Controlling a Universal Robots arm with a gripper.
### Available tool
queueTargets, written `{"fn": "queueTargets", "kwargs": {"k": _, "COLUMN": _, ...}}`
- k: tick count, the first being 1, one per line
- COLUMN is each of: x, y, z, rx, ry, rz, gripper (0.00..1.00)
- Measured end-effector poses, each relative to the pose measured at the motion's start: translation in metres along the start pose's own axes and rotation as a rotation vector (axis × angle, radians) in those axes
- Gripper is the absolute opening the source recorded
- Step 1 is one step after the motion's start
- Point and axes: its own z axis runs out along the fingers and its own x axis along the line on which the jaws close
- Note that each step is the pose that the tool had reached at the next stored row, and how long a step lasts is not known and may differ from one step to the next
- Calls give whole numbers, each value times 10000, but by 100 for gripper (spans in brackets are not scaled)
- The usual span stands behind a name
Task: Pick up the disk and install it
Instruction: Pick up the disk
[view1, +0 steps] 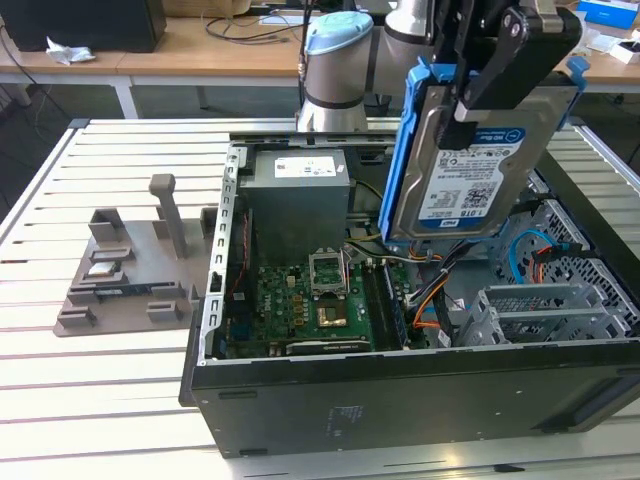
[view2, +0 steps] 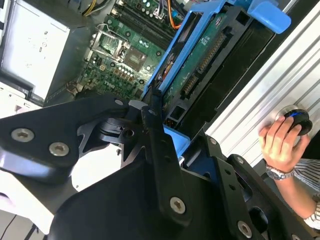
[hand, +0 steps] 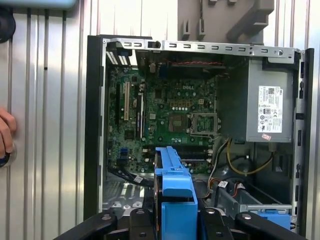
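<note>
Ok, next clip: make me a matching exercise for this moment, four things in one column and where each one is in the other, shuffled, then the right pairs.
Things
1. disk
2. power-supply box
3. grey stand
4. hand

Places
A. on the slatted table, to the exterior view's left of the computer case
B. resting on a round black knob on the table
C. clamped in the gripper, in the air above the open case
D. inside the case, beside the green circuit board

Pairs: 1-C; 2-D; 3-A; 4-B
</note>
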Motion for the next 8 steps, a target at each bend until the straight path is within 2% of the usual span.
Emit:
{"fn": "queueTargets", "kwargs": {"k": 6, "x": 18, "y": -115, "z": 3, "rx": -4, "ry": 0, "rz": -1, "gripper": 37}}
{"fn": "queueTargets", "kwargs": {"k": 8, "x": 51, "y": -160, "z": 5, "rx": -6, "ry": 1, "rz": 0, "gripper": 37}}
